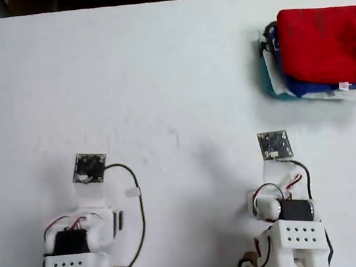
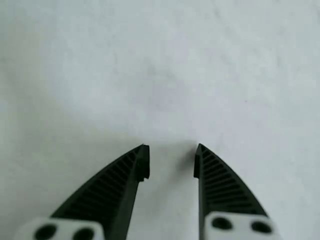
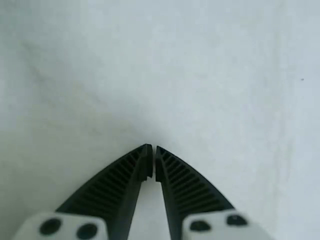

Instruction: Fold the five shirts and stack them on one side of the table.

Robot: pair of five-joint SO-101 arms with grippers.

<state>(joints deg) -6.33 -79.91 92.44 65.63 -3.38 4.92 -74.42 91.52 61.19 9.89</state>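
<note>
High view gives you the white cloth-covered table [image 1: 157, 76] with a stack of folded shirts [image 1: 320, 60] sitting out at two o'clock, near the table's right edge. A red folded shirt [image 1: 328, 42] lies on top. Beneath it a blue layer [image 1: 304, 88] peeks out along the near side, with a white edge [image 1: 322, 95] under that and a teal edge [image 1: 269, 84] showing on the stack's nine o'clock side. You can't get a sure count of the layers from here.

Two white arms sit along the near edge, one at seven o'clock [image 1: 75, 254] and one at five o'clock [image 1: 290, 224], both well apart from the stack.

Left wrist view: your left gripper [image 2: 171, 162] hangs over bare table, its black ribbed fingers [image 2: 125, 180] parted by a moderate gap.

Right wrist view: your right gripper [image 3: 153, 162] also hangs over bare table, its fingers [image 3: 180, 185] drawn together, with the tips all but touching.
</note>
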